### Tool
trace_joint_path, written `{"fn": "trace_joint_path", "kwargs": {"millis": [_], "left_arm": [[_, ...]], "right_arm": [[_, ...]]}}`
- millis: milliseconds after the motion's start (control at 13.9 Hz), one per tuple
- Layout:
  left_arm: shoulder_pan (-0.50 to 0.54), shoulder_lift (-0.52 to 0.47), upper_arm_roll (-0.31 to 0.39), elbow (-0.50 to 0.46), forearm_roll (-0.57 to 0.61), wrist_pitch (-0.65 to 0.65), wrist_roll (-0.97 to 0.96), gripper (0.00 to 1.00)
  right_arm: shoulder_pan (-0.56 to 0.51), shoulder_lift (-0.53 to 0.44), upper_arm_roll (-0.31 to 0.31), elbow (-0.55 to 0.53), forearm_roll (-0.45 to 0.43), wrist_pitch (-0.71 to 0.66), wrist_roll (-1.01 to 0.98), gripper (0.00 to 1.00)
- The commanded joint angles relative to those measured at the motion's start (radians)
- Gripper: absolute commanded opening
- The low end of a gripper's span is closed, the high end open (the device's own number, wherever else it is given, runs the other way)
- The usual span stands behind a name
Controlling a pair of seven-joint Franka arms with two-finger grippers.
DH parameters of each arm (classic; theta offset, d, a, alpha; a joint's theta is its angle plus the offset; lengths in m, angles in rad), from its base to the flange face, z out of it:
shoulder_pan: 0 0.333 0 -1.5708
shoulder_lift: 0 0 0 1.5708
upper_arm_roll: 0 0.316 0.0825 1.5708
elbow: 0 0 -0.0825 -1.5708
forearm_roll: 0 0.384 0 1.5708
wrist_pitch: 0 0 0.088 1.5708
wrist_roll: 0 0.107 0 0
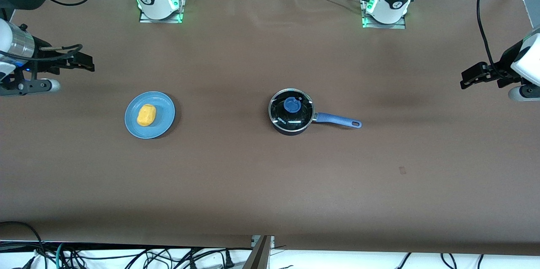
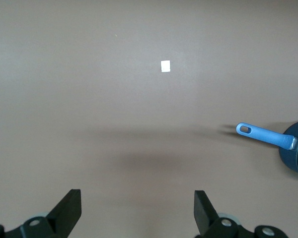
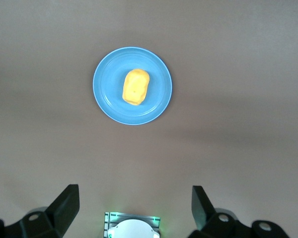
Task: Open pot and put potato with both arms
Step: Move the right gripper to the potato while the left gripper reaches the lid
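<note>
The black pot with its long blue handle stands mid-table, its glass lid with the blue knob on it. The yellow potato lies on a light-blue plate toward the right arm's end of the table. My right gripper is open and empty, up in the air at its end of the table; its wrist view shows the potato on the plate. My left gripper is open and empty at its own end; its wrist view shows the pot's edge and handle.
The two arm bases stand along the table edge farthest from the front camera. A small white mark lies on the brown table. Cables hang under the table edge nearest the front camera.
</note>
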Motion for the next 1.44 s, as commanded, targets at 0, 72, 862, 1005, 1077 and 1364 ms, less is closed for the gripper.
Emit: {"fn": "trace_joint_path", "kwargs": {"millis": [0,72,862,1005,1077,1364], "left_arm": [[0.009,0.002,-0.006,0.007,-0.007,-0.012,0.000,1.00],[0.009,0.001,-0.006,0.006,-0.007,-0.012,0.000,1.00],[0.026,-0.004,-0.052,-0.091,-0.108,-0.005,-0.111,1.00],[0.025,-0.001,-0.130,-0.112,-0.110,0.017,-0.251,1.00],[0.025,0.002,-0.171,-0.128,-0.110,0.049,-0.306,1.00],[0.020,0.090,-0.370,-0.143,-0.108,0.194,-0.591,1.00]], "right_arm": [[0.003,0.023,0.004,0.019,0.001,-0.008,0.008,1.00],[0.006,0.026,0.004,0.019,-0.001,-0.005,0.008,1.00],[0.053,0.278,0.004,-0.030,-0.004,0.297,0.037,1.00],[0.055,0.312,0.004,-0.058,-0.002,0.356,0.145,1.00],[0.064,0.327,0.004,-0.078,-0.002,0.389,0.227,1.00],[0.073,0.350,0.004,-0.178,-0.002,0.491,0.481,1.00]]}}
